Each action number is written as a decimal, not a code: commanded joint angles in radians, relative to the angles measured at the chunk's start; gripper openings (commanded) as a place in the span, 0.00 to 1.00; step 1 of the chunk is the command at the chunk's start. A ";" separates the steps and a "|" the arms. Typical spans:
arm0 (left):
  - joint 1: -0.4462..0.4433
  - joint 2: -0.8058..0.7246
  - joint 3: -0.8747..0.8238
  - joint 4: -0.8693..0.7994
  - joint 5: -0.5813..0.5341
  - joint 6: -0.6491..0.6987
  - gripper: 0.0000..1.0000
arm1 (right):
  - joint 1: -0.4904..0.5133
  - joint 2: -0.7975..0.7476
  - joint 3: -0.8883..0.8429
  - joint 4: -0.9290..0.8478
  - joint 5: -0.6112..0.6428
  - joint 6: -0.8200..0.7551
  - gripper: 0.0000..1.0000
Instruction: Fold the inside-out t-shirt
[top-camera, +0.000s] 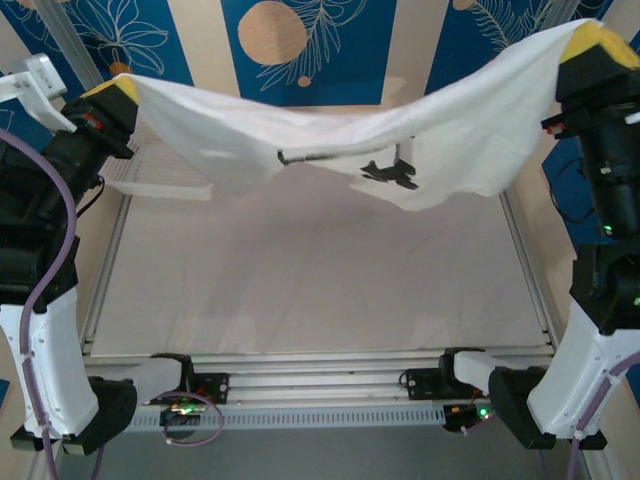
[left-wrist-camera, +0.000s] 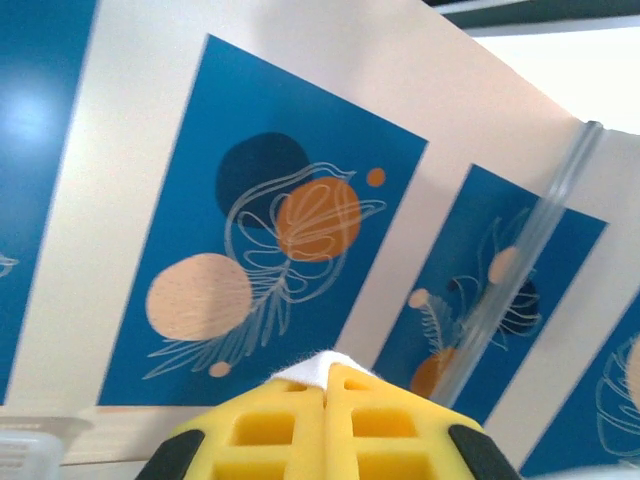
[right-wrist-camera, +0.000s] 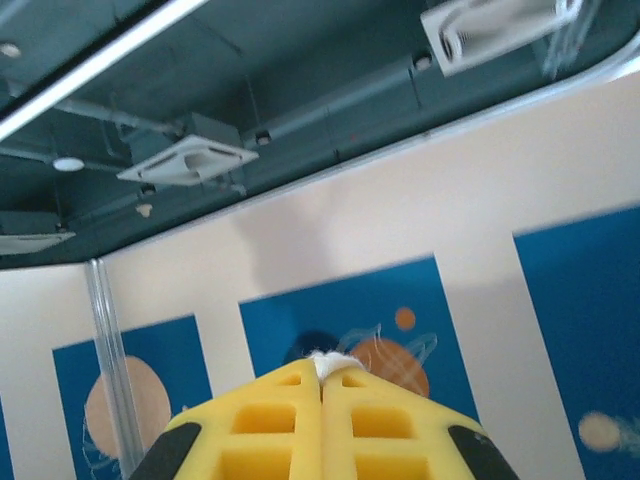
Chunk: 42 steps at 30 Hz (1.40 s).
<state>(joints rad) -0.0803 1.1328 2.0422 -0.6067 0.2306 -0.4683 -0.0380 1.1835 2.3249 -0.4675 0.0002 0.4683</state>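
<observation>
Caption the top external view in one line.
Left hand and right hand, both shut, hold the white t-shirt sagging between them above the table.

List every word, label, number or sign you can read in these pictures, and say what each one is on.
Nothing can be read in any view.
On the t-shirt, a dark patch and a thin dark strip show on the cloth. Both are too blurred to tell whether they hold any lettering.
On the wall posters there are leaves and circles, no words.
</observation>
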 joint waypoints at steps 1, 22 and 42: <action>0.011 -0.067 -0.015 0.022 -0.130 0.059 0.00 | -0.004 0.006 0.104 0.013 0.040 -0.054 0.00; 0.020 0.423 0.154 0.222 0.063 0.076 0.00 | -0.034 0.578 0.500 0.058 -0.203 -0.138 0.00; -0.078 0.176 -0.970 0.762 0.216 -0.005 0.00 | -0.134 -0.053 -1.121 0.162 -0.418 0.083 0.00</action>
<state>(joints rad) -0.1013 1.3029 1.2606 0.0170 0.4660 -0.4118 -0.1619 1.1858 1.5612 -0.4164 -0.4164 0.4274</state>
